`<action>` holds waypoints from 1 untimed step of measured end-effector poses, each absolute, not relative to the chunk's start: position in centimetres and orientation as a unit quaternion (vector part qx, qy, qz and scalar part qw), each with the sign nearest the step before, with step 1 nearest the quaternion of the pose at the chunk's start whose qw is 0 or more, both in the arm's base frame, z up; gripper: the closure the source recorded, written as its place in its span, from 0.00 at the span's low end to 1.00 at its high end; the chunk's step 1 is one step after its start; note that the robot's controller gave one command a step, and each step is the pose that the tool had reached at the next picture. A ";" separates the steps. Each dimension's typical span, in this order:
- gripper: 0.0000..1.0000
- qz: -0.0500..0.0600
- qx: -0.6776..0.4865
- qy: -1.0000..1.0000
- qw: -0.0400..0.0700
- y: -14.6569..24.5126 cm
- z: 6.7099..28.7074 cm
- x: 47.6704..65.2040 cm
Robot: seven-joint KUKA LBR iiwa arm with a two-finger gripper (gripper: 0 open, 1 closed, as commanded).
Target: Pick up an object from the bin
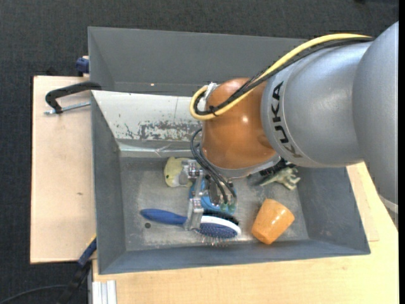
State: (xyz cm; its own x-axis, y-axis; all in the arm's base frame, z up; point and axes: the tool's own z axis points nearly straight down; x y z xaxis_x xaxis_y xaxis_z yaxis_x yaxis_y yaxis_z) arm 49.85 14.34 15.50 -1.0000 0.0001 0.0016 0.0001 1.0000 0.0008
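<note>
Grey arm (329, 100) with its orange cover (231, 132) sits closest to the camera, a yellow cable (304, 46) looped over it, reaching into the bin (190, 56) from the right. Below the cover the tool (196, 216) hangs down onto a brush (218, 228) – blue handle, white head with blue bristles – which lies flat near the bin's front wall. The tool's tip meets the brush at the neck, where handle joins head. Whether it is released or clenched there I cannot tell, as the metal parts and wires crowd together at that spot.

Just right of the brush head lies an orange cup (272, 220) on its side, close to the head, though contact cannot be judged. Behind the brush and a little left of the tool sits a pale yellow lump (172, 171). Behind and right of the brush, past the cup, a green-and-cream thing (278, 177) pokes out from under the arm – its kind is unclear.
</note>
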 end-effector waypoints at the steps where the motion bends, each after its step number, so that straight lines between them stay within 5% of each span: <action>1: 0.00 0.000 0.022 -1.000 -0.006 8.7 21.6 50.9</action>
State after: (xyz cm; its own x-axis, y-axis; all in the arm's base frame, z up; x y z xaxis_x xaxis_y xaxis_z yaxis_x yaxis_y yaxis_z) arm 50.92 8.71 21.62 -0.9989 -0.0446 -0.0128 -0.0446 0.9990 -0.0001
